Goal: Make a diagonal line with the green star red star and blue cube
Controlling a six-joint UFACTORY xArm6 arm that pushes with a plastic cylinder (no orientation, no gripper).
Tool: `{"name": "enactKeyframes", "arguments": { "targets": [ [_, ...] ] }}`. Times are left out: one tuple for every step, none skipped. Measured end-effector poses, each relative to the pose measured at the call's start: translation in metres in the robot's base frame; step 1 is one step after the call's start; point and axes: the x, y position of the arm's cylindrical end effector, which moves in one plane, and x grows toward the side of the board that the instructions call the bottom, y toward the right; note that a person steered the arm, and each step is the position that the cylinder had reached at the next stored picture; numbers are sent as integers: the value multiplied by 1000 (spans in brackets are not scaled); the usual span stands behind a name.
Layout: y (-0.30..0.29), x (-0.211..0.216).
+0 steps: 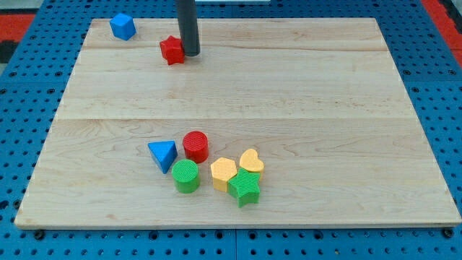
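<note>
The red star (pixel 172 50) lies near the view's top left on the wooden board (pixel 325 108). My tip (pixel 190 53) stands right beside it, touching or almost touching its right side. The blue cube (pixel 122 27) sits at the top left corner, to the left of and above the red star. The green star (pixel 245 188) lies near the view's bottom centre, pressed against the yellow blocks, far from my tip.
A cluster sits at the bottom centre: a blue triangle (pixel 163 154), a red cylinder (pixel 195 146), a green cylinder (pixel 186 176), a yellow hexagon (pixel 224 172) and a yellow heart (pixel 251 161). The board rests on a blue pegboard (pixel 22 130).
</note>
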Motion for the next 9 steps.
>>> {"name": "enactKeyframes", "arguments": {
  "targets": [
    [70,87],
    [168,179],
    [192,294],
    [165,321],
    [130,299],
    [120,260],
    [98,218],
    [130,217],
    [158,289]
  ]
}}
